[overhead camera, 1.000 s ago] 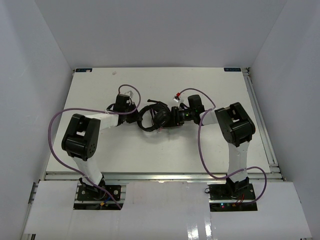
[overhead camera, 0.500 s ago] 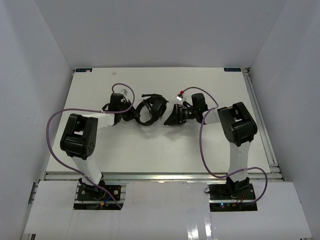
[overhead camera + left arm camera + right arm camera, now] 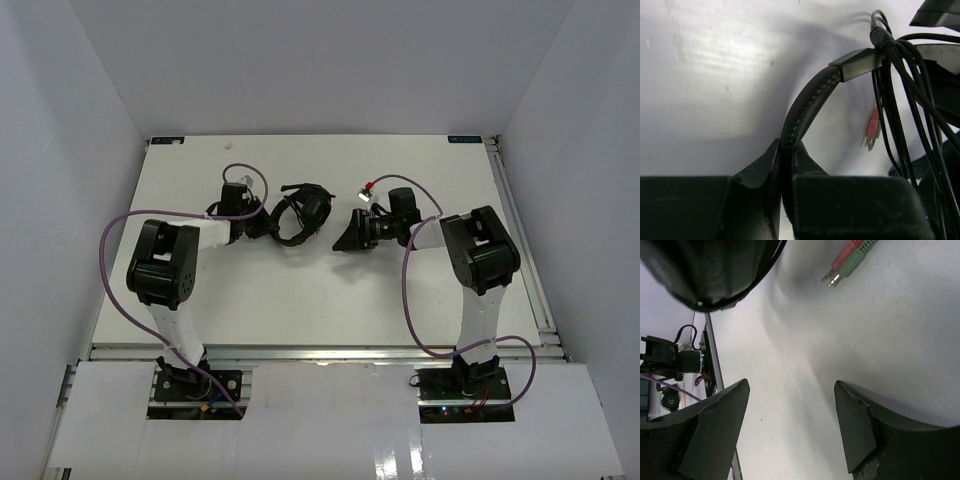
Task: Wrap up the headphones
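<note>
Currently, headphones [image 3: 300,215]: on the bench [image 3: 400,290] toward the far edge, slightly left of centre. My left gripper [image 3: 265,228]: fingers [image 3: 765,170] pinched on the padded headband [image 3: 810,100], which I judge anchors the set for winding. Its cord [image 3: 900,90]: loops bunched over the headband; pink and green plugs [image 3: 847,262] loose on the bench. My right gripper [image 3: 343,232]: fingers spread wide, empty, beside an earcup [image 3: 715,270], free to take the cord.

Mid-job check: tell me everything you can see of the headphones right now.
Black over-ear headphones, bundled at the far centre of the table. The left hand pinches the thin, stitched headband. Several strands of thin black cord loop over the headband's slider and end in pink and green plugs. One round earcup shows ahead of the open right hand, which touches nothing.
</note>
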Robot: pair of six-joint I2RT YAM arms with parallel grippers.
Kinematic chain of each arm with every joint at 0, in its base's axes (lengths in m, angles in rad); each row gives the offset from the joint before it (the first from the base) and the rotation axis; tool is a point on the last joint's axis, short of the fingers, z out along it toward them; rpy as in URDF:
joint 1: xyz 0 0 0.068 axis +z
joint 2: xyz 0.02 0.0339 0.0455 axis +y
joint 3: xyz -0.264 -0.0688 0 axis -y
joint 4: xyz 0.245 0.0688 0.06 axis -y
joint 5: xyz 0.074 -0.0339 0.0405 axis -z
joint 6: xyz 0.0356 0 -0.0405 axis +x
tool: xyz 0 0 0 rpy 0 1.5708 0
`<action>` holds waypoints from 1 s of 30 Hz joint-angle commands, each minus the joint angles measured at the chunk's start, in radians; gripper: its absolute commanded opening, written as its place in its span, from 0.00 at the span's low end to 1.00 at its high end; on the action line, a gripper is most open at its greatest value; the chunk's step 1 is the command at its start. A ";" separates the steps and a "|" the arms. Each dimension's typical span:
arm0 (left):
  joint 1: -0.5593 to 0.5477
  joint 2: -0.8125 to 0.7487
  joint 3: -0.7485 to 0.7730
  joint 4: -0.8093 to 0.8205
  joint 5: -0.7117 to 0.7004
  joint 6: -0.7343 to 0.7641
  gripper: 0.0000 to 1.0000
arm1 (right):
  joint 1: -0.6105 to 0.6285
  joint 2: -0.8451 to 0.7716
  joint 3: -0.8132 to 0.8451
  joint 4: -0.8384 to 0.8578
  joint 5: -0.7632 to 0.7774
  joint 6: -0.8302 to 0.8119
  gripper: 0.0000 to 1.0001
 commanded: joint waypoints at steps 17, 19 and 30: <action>0.006 0.194 0.392 -0.298 -0.361 0.152 0.00 | -0.043 -0.349 -0.097 -0.244 -0.006 -0.277 0.76; 0.003 0.199 0.410 -0.308 -0.396 0.171 0.07 | -0.045 -0.379 -0.099 -0.254 -0.008 -0.291 0.76; -0.011 0.202 0.457 -0.353 -0.442 0.224 0.58 | -0.062 -0.541 -0.109 -0.353 -0.013 -0.373 0.77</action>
